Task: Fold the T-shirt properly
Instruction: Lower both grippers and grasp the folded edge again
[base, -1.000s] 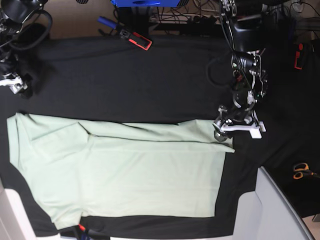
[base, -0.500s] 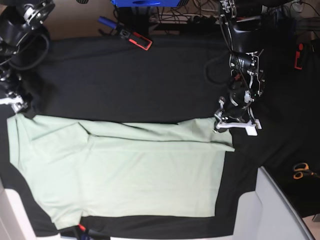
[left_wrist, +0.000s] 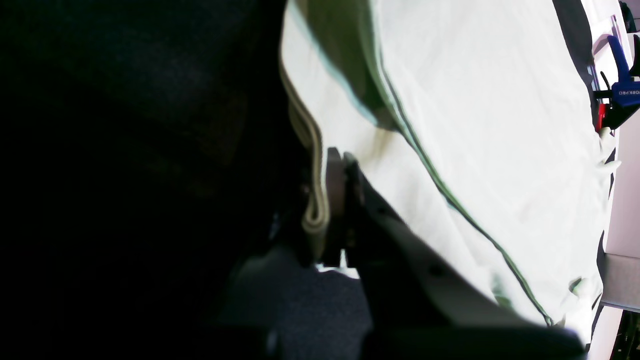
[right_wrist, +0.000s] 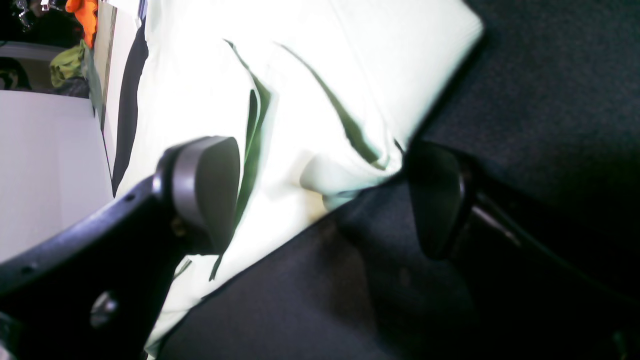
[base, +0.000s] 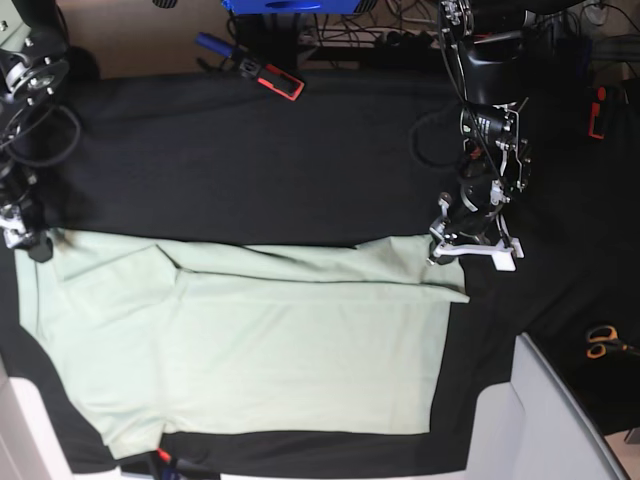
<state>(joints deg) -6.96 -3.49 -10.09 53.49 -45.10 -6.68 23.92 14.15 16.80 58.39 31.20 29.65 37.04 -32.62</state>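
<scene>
The pale mint-green T-shirt (base: 250, 340) lies flat on the black table covering, folded lengthwise. My left gripper (base: 441, 250) is at its upper right corner, shut on the cloth. In the left wrist view the jaws (left_wrist: 332, 200) pinch the ribbed hem (left_wrist: 315, 210). My right gripper (base: 25, 240) stands open at the shirt's upper left corner. In the right wrist view its two pads (right_wrist: 205, 185) straddle a bunched corner of the T-shirt (right_wrist: 340, 180) without closing on it.
A red-and-black tool (base: 272, 79) and a blue handle (base: 210, 43) lie at the table's far edge. Orange-handled scissors (base: 600, 342) lie at the right. A pale grey box (base: 545, 420) stands at the front right corner. A blue clamp (left_wrist: 622, 90) sits beyond the shirt.
My left gripper has shut on the shirt's hem corner. The right arm has come down along the left edge to the shirt's upper left corner, still open.
</scene>
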